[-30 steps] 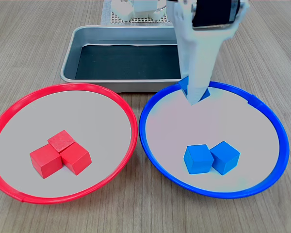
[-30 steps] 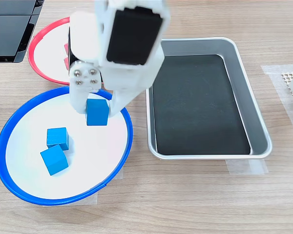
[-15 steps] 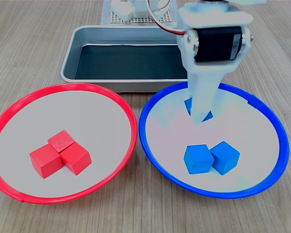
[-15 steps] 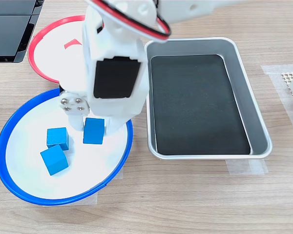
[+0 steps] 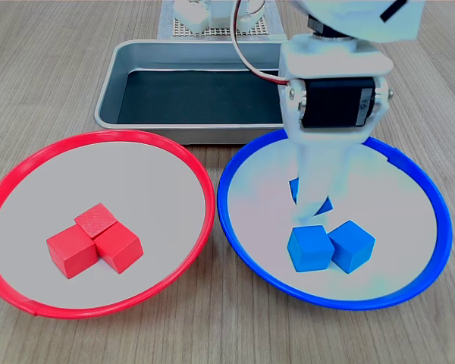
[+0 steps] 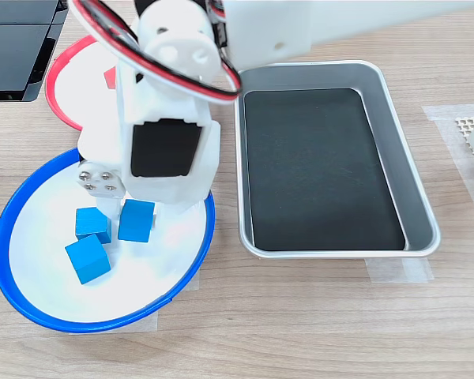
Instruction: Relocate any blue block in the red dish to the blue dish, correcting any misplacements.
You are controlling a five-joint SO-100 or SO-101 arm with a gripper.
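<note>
The blue dish [image 5: 398, 201] [image 6: 154, 272] holds two loose blue blocks [image 5: 309, 248] [image 6: 88, 259] lying side by side. A third blue block [image 5: 312, 199] [image 6: 136, 220] sits low over the dish floor just behind them, between the white fingers of my gripper [image 5: 312, 203] [image 6: 137, 222], which is shut on it. Whether this block touches the floor I cannot tell. The red dish [image 5: 136, 186] [image 6: 79, 83] holds three red cubes [image 5: 95, 239] and no blue block shows in it. In the second exterior view my arm hides most of the red dish.
A rectangular metal tray [image 5: 112, 95] [image 6: 415, 197] with a black mat stands behind the dishes in the first exterior view and to the second exterior view's right. A black object [image 6: 16, 47] lies at the second exterior view's top left.
My gripper has come down and moved toward the two loose blue blocks, carrying the third blue block from above the dish's far rim to just beside them.
</note>
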